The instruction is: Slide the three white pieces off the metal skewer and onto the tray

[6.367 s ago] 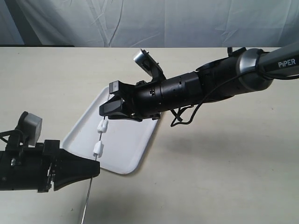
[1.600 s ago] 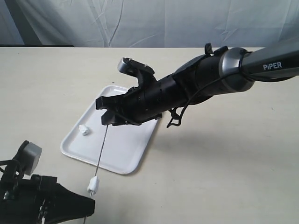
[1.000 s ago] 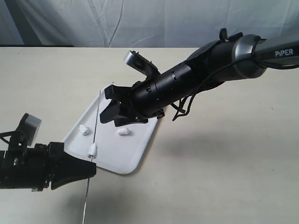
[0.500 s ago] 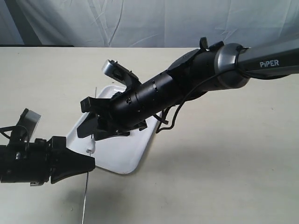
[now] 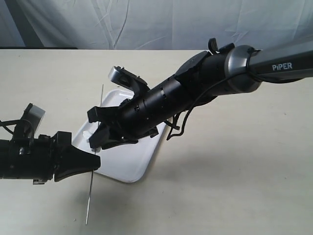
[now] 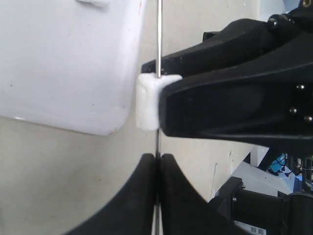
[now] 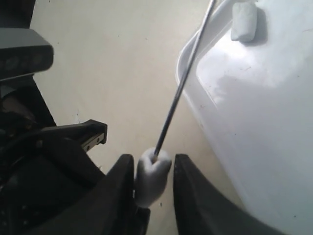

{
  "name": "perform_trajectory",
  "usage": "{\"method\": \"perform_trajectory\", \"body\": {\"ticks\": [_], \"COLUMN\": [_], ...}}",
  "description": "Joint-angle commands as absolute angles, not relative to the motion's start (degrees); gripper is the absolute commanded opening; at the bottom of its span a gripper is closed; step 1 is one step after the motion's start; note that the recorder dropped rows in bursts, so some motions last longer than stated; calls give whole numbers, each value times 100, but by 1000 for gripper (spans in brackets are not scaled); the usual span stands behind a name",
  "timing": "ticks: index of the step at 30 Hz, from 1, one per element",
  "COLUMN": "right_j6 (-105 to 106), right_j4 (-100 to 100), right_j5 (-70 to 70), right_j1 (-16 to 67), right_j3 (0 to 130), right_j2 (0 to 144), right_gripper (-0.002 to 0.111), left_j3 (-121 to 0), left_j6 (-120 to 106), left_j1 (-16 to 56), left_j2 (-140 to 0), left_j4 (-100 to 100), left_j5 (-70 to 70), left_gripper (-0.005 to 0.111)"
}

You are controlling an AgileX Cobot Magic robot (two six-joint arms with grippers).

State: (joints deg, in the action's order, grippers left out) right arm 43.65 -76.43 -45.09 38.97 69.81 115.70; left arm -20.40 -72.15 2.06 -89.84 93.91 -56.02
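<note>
My left gripper [image 5: 96, 163] is shut on the thin metal skewer [image 5: 101, 105], which stands steeply over the tray's near-left rim. One white piece [image 7: 152, 176] is still threaded on it, just above the left fingertips [image 6: 146, 166]. My right gripper [image 7: 153, 159] straddles that piece: one finger touches it and a gap shows at the other. In the left wrist view the piece [image 6: 146, 103] sits against a dark right finger [image 6: 220, 103]. A loose white piece [image 7: 243, 20] lies on the white tray [image 7: 264, 122]. The third piece is hidden.
The tray [image 5: 127, 164] lies on a beige table, partly covered by the right arm [image 5: 195, 83]. A wrinkled pale cloth hangs behind the table. The skewer's lower end [image 5: 88, 215] points down past the left gripper toward the table's front.
Two pieces came off the skewer onto the tray. In the last second the right gripper shifted a little right and down by the last piece, just above the left gripper.
</note>
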Motion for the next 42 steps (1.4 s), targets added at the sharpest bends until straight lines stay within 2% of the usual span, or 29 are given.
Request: {"method": "perform_trajectory", "body": {"ticks": [1, 42], "right_j6": [4375, 4405], "right_j4": [-7543, -7511], "right_j5": [-4571, -3683], "right_j1": [3940, 3940], "right_j3": [7001, 7001], "right_j2": [11558, 11558], "right_gripper": [26, 26], "left_j3": [-2059, -1368], "left_j6": [-7197, -7557], "left_j1": [180, 180], "left_j2": [-8963, -8963], "left_j4": [9399, 9168], "left_j5": [-5672, -5847], "left_gripper": [0, 0]}}
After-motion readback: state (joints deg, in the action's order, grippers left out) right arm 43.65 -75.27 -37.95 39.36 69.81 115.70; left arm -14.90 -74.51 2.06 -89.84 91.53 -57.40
